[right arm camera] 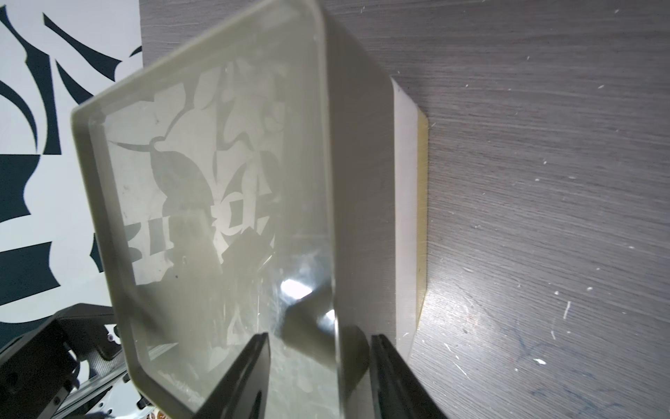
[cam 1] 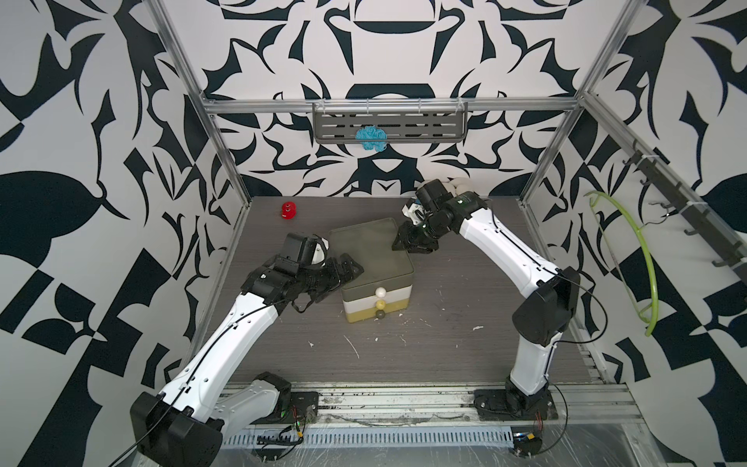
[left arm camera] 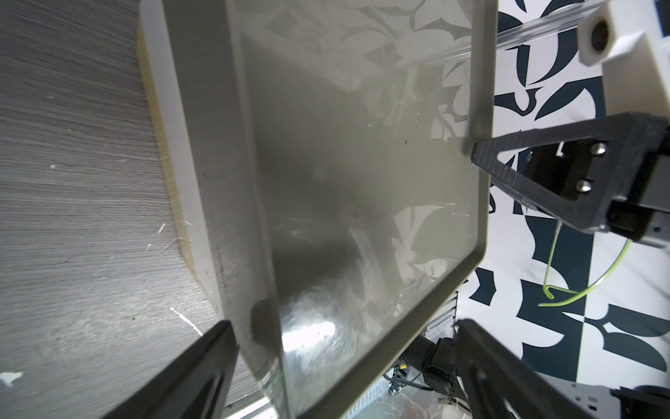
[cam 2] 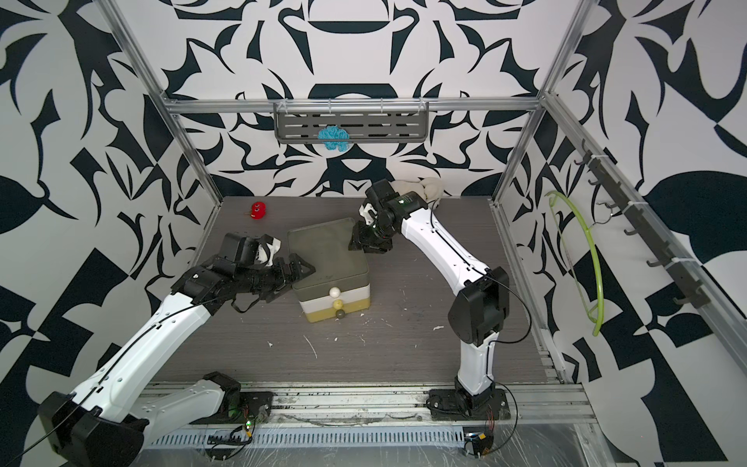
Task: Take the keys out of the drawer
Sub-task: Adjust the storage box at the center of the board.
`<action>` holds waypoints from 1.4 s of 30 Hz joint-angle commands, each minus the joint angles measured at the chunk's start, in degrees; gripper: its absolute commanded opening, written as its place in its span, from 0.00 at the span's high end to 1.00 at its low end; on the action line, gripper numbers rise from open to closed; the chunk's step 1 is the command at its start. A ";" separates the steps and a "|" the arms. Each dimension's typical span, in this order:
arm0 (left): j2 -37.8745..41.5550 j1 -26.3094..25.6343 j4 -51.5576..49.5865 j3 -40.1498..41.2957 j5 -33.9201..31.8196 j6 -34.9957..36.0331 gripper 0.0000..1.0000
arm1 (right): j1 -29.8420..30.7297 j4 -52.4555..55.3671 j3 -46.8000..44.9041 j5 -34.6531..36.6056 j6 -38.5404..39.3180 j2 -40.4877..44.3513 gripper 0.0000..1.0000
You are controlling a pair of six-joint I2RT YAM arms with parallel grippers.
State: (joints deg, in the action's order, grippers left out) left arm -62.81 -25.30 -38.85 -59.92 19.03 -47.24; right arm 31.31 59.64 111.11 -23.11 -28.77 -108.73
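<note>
Small three-tier plastic drawer box [cam 1: 374, 258] mid-bench [cam 1: 444, 347]: olive-grey top tier, white middle, yellow bottom, a round knob on each front, all three drawers shut. Keys not visible in any view – whatever is inside the drawers is hidden.

Round red toy [cam 1: 289, 210] sits at back left, well apart from the box.

Left arm has its elbow high, forearm sloping down. The left end effector [cam 1: 351, 267] is spread wide, straddling the box's left rim. In the left wrist view the end effector [left arm camera: 346, 324] has one finger beside the side wall and the other above the lid.

Right arm has its elbow high and wrist angled down. The right end effector [cam 1: 400, 244] is about half spread, straddling the right rim – the right wrist view shows a gap on the lid side.
</note>
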 commanded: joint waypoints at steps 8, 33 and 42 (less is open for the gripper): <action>0.99 -0.10 2.77 2.08 1.81 -2.30 0.01 | 1.08 1.11 17.33 -1.45 3.18 -8.40 0.67; -0.71 -0.04 5.15 2.04 2.23 -2.41 0.01 | -4.80 8.22 32.29 -0.41 5.83 -13.48 0.39; 0.33 -0.06 7.64 4.55 2.83 -2.95 0.01 | -6.17 -0.13 -6.27 -1.70 2.33 14.49 0.35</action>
State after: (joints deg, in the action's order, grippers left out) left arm -62.94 -25.30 -32.88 -56.93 20.88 -50.15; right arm 24.93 63.57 111.70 -23.38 -24.29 -101.60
